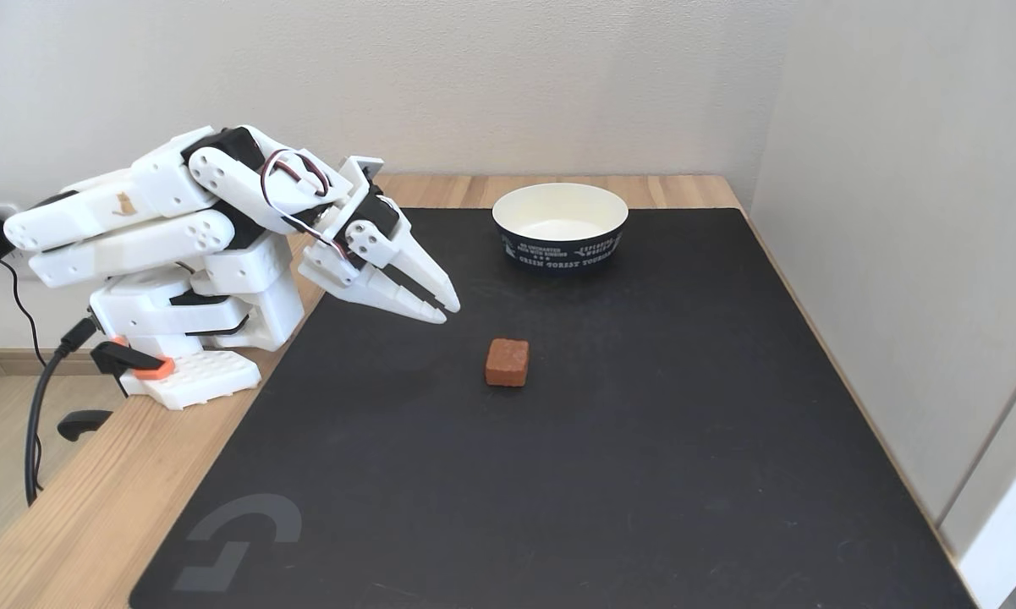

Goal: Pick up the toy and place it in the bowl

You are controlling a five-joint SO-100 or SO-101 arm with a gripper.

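Claw (448, 308) nearly closed, empty, hanging above black mat (643, 465); brown toy block (507, 362) just beside, navy paper bowl (560, 225) beyond, path clear.

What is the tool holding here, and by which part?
Nothing. The tool hangs clear of the toy, which lies alone on the black mat.

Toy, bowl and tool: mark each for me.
Toy (507, 362), fixed view, front face.
Bowl (558, 247), fixed view, lettered navy side.
Tool (446, 310), fixed view, between the fingertips.
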